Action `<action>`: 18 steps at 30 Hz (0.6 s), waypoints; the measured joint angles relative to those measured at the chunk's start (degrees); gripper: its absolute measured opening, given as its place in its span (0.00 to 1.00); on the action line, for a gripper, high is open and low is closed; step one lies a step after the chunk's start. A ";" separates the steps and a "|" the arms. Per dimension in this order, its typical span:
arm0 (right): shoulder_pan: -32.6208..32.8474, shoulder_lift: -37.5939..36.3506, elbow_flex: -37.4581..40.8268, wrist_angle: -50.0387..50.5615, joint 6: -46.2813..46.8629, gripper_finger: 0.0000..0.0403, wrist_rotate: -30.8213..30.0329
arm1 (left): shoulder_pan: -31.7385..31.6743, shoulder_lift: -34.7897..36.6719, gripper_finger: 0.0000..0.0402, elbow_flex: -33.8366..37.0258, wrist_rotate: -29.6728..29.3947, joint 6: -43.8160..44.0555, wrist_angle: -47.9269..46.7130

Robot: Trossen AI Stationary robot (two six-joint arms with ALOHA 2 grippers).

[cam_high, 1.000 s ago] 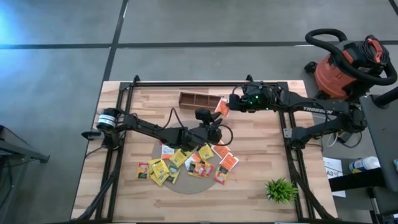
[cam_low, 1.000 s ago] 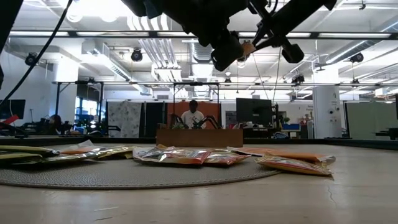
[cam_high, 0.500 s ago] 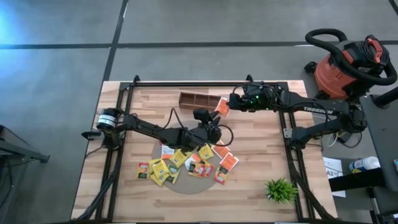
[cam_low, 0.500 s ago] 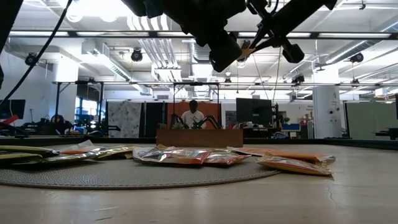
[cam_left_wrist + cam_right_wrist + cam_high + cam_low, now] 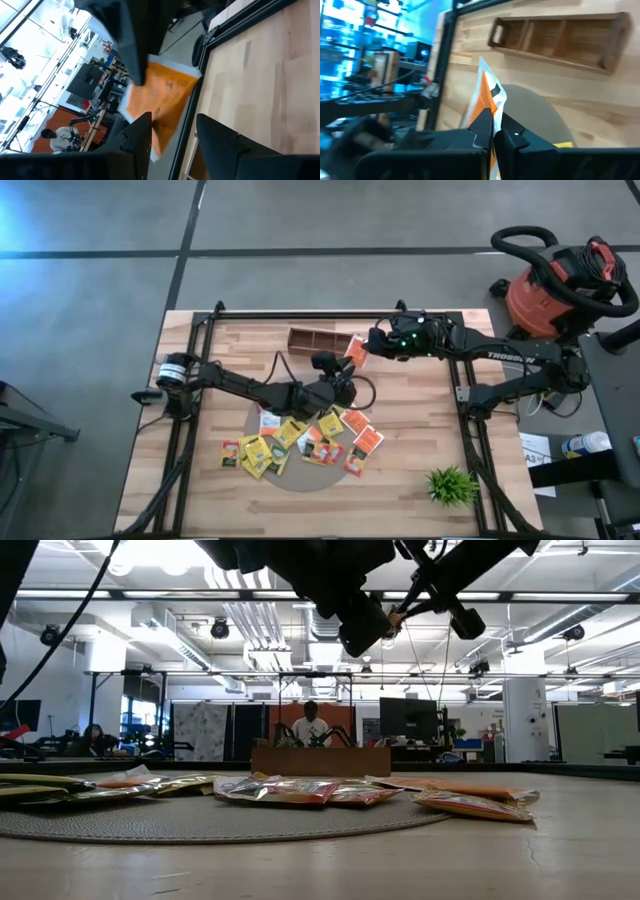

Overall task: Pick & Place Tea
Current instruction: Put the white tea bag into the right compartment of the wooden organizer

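Pinching an orange packet [image 5: 353, 349] upright, the right gripper [image 5: 366, 348] is held just beside the wooden tray [image 5: 318, 340]. The left gripper [image 5: 345, 387], fingers spread and empty, is kept above the packet pile [image 5: 300, 442].

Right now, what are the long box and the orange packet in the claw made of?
The long box looks like brown wood with visible grain and a matte finish. The orange packet, pinched in the right claw, seems to be thin paper or foil; I can't tell which.
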State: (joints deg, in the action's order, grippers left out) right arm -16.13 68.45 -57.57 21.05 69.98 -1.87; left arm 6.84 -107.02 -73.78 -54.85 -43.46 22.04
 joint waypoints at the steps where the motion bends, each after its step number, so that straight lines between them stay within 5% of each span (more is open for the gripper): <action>1: 0.00 0.00 -0.01 -0.42 0.14 0.02 0.21 | -0.19 0.00 0.38 0.00 0.04 0.00 0.00; 10: 0.03 0.02 0.05 -0.15 0.15 0.02 0.44 | -1.16 0.00 0.32 -0.02 -0.07 -1.22 0.65; 18: -0.01 0.02 0.10 -0.02 -0.25 0.02 0.36 | -1.43 0.00 0.07 -0.02 0.00 -1.33 0.65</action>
State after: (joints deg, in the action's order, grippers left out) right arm -16.14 68.47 -57.47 21.03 69.73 -1.51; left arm 5.41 -107.02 -73.80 -54.85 -44.80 22.70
